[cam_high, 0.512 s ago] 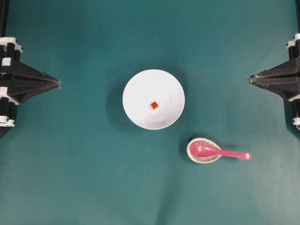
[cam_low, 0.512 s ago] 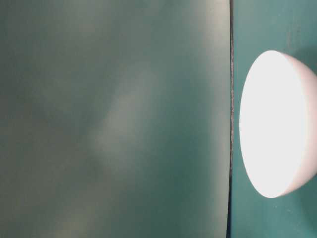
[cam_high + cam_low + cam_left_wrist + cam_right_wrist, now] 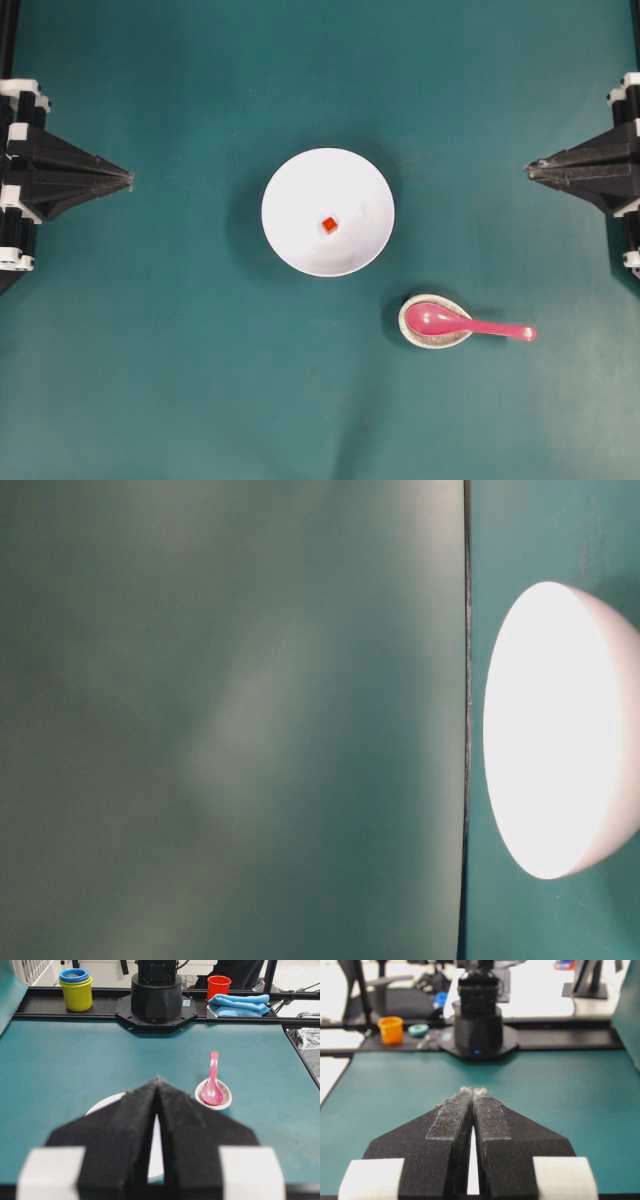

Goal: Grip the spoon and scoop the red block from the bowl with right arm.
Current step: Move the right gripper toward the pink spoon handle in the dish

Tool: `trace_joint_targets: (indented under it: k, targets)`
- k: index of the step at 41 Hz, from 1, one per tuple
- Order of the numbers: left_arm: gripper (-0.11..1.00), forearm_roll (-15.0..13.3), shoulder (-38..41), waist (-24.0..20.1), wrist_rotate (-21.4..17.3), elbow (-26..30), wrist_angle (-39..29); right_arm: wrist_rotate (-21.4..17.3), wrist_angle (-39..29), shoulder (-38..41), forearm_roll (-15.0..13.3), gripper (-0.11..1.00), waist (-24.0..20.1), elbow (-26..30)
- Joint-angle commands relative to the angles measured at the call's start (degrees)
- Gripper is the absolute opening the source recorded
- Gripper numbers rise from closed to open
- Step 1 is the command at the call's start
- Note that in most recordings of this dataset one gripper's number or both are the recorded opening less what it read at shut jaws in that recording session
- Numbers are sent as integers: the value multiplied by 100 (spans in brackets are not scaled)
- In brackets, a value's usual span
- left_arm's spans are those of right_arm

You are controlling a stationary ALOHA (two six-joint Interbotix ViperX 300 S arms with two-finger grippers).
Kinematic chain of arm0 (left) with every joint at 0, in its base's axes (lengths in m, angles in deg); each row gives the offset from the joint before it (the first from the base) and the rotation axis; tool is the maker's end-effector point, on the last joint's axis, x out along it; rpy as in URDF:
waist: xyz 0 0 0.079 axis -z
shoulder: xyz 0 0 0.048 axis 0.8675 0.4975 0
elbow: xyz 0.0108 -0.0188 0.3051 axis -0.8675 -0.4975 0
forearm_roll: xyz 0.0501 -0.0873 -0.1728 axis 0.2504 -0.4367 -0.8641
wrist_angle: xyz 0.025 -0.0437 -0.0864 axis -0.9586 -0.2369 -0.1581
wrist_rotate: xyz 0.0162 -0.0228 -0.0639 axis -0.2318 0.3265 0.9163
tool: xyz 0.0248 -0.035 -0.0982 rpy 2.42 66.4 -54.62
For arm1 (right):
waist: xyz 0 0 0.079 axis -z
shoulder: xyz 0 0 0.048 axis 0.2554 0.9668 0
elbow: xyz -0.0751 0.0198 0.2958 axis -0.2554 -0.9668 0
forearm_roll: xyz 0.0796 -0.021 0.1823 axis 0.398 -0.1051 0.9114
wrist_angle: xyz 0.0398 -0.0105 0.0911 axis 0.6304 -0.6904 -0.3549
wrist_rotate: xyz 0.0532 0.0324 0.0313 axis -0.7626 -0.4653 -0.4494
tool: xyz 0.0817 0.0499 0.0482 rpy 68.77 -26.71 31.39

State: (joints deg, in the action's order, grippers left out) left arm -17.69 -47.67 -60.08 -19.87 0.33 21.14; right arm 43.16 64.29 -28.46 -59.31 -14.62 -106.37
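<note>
The white bowl (image 3: 328, 212) sits mid-table with the tiny red block (image 3: 329, 225) inside it. Below and to its right, the pink spoon (image 3: 465, 324) lies with its scoop end in a small speckled dish (image 3: 434, 322), handle pointing right. My right gripper (image 3: 530, 170) is shut and empty at the right edge, well above the spoon. At the left edge my left gripper (image 3: 128, 179) is shut and empty too. The left wrist view shows the spoon (image 3: 212, 1085) ahead past the shut left gripper (image 3: 158, 1080), with the bowl (image 3: 107, 1102) mostly hidden behind it. The right gripper (image 3: 473, 1092) hides the bowl.
The table-level view shows only the bowl's side (image 3: 560, 730) against green. Off the table's far edges stand stacked cups (image 3: 76, 989), a red cup (image 3: 218, 986), a blue cloth (image 3: 239, 1004) and an orange cup (image 3: 390, 1029). The arm bases (image 3: 156, 990) (image 3: 479, 1030) sit at the edges.
Both grippers have barely moved in the overhead view. Bowl, block and spoon are as before.
</note>
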Motion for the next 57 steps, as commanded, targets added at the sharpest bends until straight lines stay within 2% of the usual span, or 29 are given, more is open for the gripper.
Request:
trace_joint_targets:
  k: [1, 6, 8, 14, 18, 22, 28, 33, 44, 49, 57]
  targets:
    - [0, 18, 44, 9, 9, 141, 18, -79, -9, 18, 9, 0, -18, 167]
    - [0, 18, 44, 9, 9, 149, 18, -167, -167, 26, 18, 1, -18, 167]
    - [0, 18, 44, 0, 9, 141, 18, -202, -290, 35, 9, 5, -18, 167]
    - [0, 18, 44, 0, 9, 149, 18, -369, -668, 62, 105, 42, -18, 167]
    - [0, 18, 44, 9, 9, 141, 18, -510, -835, 167, 202, 58, -18, 132]
    - [0, 18, 44, 9, 9, 141, 18, -606, -853, 343, 246, 57, -141, 79]
    - [0, 18, 44, 0, 9, 141, 18, -650, -747, 773, 369, 56, -580, -35]
    - [0, 18, 44, 0, 9, 141, 18, -650, -448, 1204, 791, 56, -932, -211]
    - [0, 18, 44, 0, 9, 141, 18, -642, 1028, 2074, 1863, 56, -1652, -650]
    - [0, 18, 44, 9, 9, 141, -26, -642, 1450, 2391, 2303, 56, -1934, -756]
    - [0, 18, 44, 0, 18, 141, -211, -571, 2030, 2944, 3489, 56, -2496, -923]
